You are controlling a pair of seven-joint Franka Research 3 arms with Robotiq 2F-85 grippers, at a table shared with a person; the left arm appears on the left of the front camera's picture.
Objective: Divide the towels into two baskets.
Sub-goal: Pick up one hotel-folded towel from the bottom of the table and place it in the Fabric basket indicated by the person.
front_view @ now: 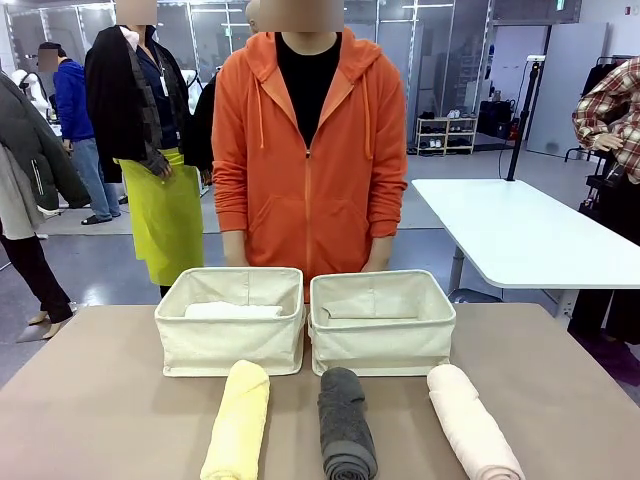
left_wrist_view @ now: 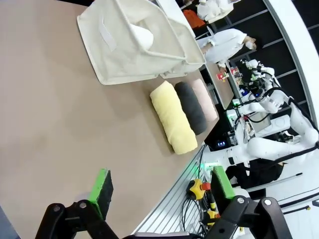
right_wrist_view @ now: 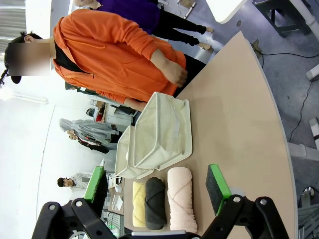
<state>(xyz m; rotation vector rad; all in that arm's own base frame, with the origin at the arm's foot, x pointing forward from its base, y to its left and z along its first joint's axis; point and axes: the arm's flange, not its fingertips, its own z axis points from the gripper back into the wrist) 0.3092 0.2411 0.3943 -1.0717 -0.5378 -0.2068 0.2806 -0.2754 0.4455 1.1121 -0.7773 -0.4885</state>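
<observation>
two baskets (front_view: pixel 231 345) (front_view: pixel 382 350), tan table (front_view: pixel 90 400), grey floor (front_view: pixel 110 275)

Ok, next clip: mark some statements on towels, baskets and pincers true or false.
1. A white towel lies in the left basket. True.
2. The grey towel lies between the yellow towel and the pink towel. True.
3. The pink towel is in the right basket. False: it lies on the table in front of it.
4. The left pincer grips the yellow towel. False: it is open and holds nothing.
5. The right pincer is open. True.
</observation>
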